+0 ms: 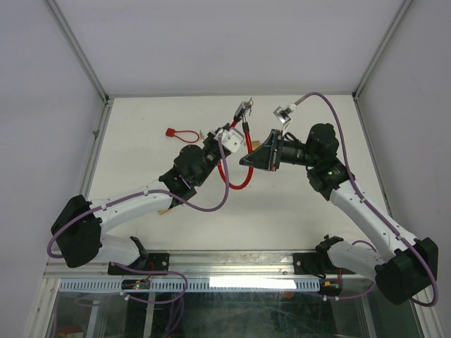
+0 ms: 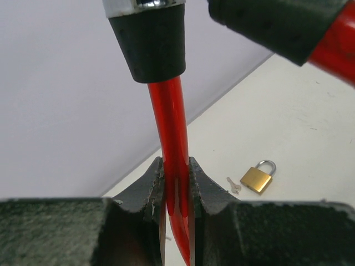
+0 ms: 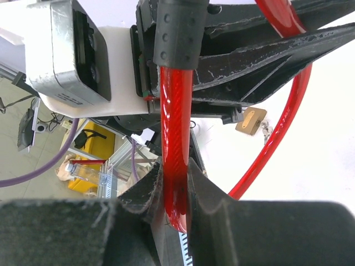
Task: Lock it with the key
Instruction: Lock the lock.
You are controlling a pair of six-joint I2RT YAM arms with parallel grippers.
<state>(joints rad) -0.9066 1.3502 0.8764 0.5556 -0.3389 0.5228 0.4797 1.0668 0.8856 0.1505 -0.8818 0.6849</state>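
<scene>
Both arms hold up one long, shiny red cable lock (image 1: 239, 184) over the white worktop (image 1: 134, 162). The cable hangs in a loop between them.

The left gripper (image 2: 176, 183) has its jaws pinching the red cable tight. Right above that spot the cable goes into a black rubber sleeve (image 2: 152, 44) with a silver metal piece (image 2: 138, 5) on top. In the top view this end (image 1: 243, 109) points away from the arms.

The right gripper (image 3: 175, 183) has its jaws pinching another part of the same red cable. Just above it the cable goes into a second black sleeve (image 3: 177, 33). The two grippers are very close together, face to face.

A small brass padlock with a silver hoop (image 2: 258, 177) lies on the worktop below them. A small silver key (image 2: 233, 185) lies just beside it. No gripper touches the key or the padlock.

A little red loop with a tag (image 1: 180, 133) lies on the worktop too, off to the left and well apart from the padlock.
</scene>
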